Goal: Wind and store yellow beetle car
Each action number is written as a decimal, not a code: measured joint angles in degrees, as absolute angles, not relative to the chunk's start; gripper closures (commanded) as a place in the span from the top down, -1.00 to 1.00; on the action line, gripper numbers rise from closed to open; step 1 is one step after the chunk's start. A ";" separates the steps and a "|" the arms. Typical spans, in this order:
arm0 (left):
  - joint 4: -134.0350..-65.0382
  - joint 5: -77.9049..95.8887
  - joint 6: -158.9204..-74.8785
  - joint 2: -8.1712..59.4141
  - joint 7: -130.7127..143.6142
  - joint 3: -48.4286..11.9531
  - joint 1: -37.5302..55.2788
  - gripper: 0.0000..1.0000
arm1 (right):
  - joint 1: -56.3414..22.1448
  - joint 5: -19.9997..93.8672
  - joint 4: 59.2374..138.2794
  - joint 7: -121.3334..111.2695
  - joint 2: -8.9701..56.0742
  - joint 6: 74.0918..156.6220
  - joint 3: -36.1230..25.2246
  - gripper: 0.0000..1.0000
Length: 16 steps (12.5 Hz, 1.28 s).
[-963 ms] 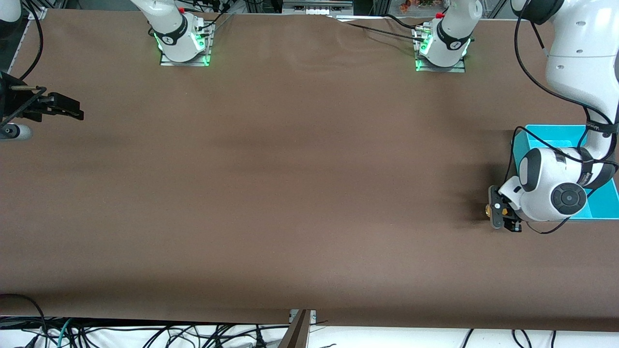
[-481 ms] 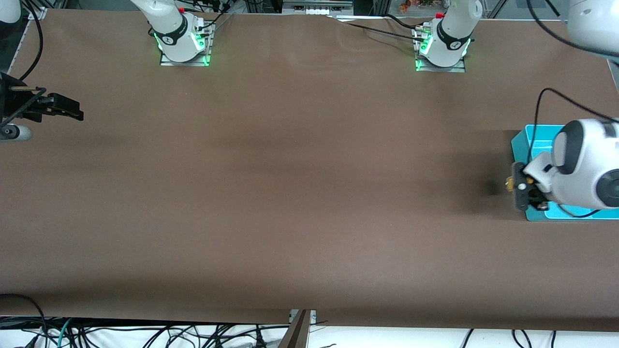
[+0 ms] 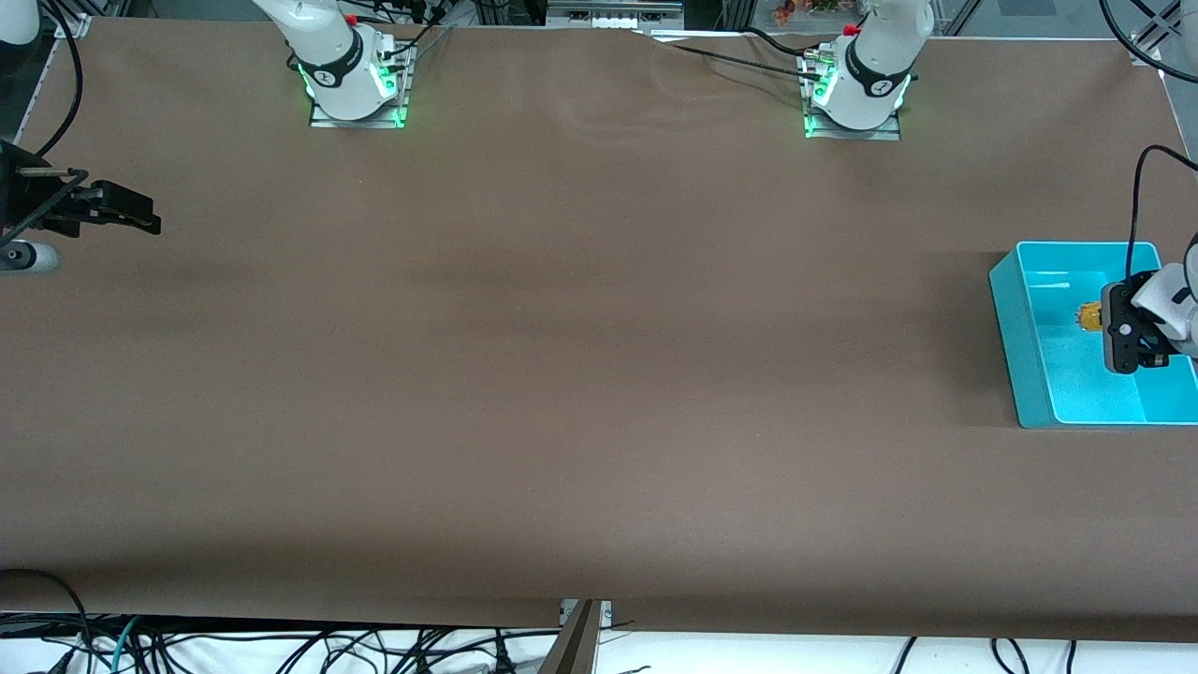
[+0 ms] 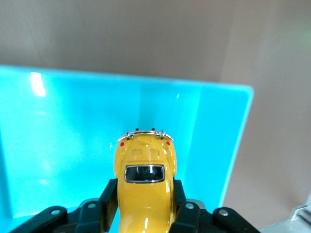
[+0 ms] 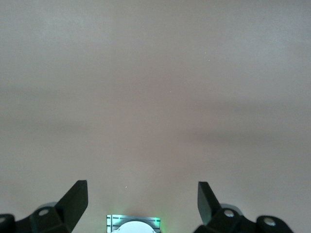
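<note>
My left gripper [image 3: 1103, 323] is shut on the yellow beetle car [image 3: 1090, 316] and holds it over the inside of the teal bin [image 3: 1020, 356] at the left arm's end of the table. In the left wrist view the car [image 4: 145, 187] sits between my black fingers [image 4: 108, 201], its dark window up, with the bin's floor and walls [image 4: 218, 145] under it. My right gripper [image 3: 140, 218] waits open and empty over the right arm's end of the table; in its wrist view [image 5: 142, 195] bare table and part of an arm base show between the fingers.
The brown table [image 3: 580, 374] is bare between the two grippers. The arm bases [image 3: 354, 80] [image 3: 856, 89] stand along the edge farthest from the front camera. Cables hang below the table's near edge [image 3: 374, 646].
My left gripper has carried the yellow car from the table beside the bin, over the bin's wall, to above the bin's inside. The right arm has not moved.
</note>
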<state>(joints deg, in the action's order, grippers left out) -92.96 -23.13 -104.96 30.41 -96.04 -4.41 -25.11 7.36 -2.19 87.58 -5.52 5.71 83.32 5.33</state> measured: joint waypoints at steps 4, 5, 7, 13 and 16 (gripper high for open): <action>-101.74 -24.58 -123.44 33.42 -96.50 -4.43 -28.50 0.34 | 7.37 -2.19 87.56 -5.52 5.72 83.34 5.25 1.00; -103.53 -24.65 -126.93 33.72 -97.17 -4.43 -28.85 0.99 | 7.37 -2.19 87.56 -5.52 5.72 83.34 5.23 1.00; -104.39 -24.67 -129.04 33.61 -98.83 -4.44 -29.32 1.00 | 7.37 -2.19 87.56 -5.52 5.72 83.34 5.22 1.00; -97.58 -22.13 -108.19 23.39 -93.32 -11.76 -29.09 1.00 | 7.37 -2.19 87.55 -5.52 5.72 83.35 5.17 1.00; -90.38 -15.37 -92.62 18.93 -77.45 -17.40 -28.47 1.00 | 7.37 -2.19 87.54 -5.52 5.73 83.35 5.16 1.00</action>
<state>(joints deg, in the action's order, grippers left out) -90.38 -15.37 -92.62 18.93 -77.45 -17.40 -28.47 7.37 -2.19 87.54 -5.52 5.73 83.35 5.16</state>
